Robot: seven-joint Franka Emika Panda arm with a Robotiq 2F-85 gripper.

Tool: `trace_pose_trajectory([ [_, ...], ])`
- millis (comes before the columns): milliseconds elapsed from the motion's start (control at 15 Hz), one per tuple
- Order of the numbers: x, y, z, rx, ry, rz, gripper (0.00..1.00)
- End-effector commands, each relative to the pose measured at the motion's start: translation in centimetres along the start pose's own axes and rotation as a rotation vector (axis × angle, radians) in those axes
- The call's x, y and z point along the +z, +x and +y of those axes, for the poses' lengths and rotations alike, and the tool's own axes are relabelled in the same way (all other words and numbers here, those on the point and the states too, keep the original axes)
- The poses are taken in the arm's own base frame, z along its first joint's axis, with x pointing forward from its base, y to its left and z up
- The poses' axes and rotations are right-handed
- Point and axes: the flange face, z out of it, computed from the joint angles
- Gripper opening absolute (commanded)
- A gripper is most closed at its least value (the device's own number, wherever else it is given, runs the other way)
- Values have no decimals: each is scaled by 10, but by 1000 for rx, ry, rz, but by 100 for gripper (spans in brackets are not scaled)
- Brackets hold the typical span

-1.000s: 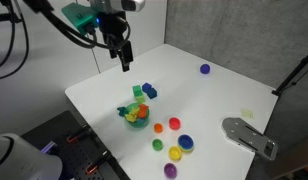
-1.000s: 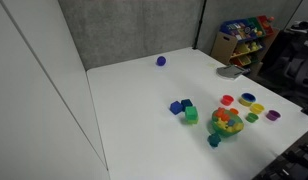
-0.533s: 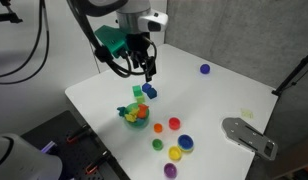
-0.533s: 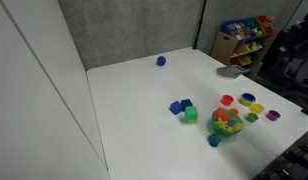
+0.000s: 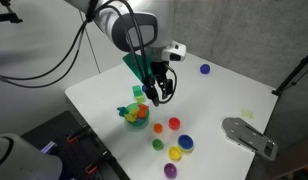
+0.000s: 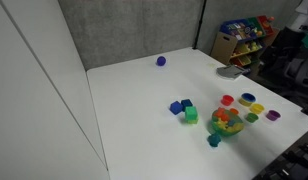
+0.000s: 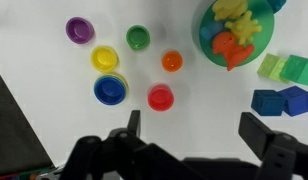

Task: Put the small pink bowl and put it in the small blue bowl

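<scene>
The small pink bowl (image 7: 160,97) looks pinkish red and sits upright on the white table (image 7: 54,90), also in both exterior views (image 5: 175,124) (image 6: 227,100). The small blue bowl (image 7: 110,89) stands beside it, nested on a yellow one, and shows in both exterior views (image 5: 185,142) (image 6: 246,98). My gripper (image 7: 199,128) is open and empty. It hangs above the table near the blue blocks (image 5: 149,92), away from both bowls (image 5: 164,90).
Small purple (image 7: 80,29), yellow (image 7: 104,58), green (image 7: 138,38) and orange (image 7: 172,61) bowls lie around. A teal bowl of toys (image 7: 239,35), green blocks (image 7: 286,69), a purple ball (image 5: 205,69) and a grey object (image 5: 249,135) at the table edge are nearby.
The arm has swung from the back of the table toward the middle and lowered, so the gripper now hangs by the blue blocks. The objects have not moved.
</scene>
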Motion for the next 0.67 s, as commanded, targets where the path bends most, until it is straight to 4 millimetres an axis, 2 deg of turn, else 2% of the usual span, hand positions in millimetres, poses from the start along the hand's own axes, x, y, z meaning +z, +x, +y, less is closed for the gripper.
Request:
trace_pose_trajectory([
  [0,34,30,9,-1,-21,-23,100],
  [333,78,52,16,8,-31,-83,100],
  [400,78,53,15,-4,-46,-97,100],
  [467,78,41,12,19,-39,-85,100],
  [600,85,46,12,16,-43,-93,100],
])
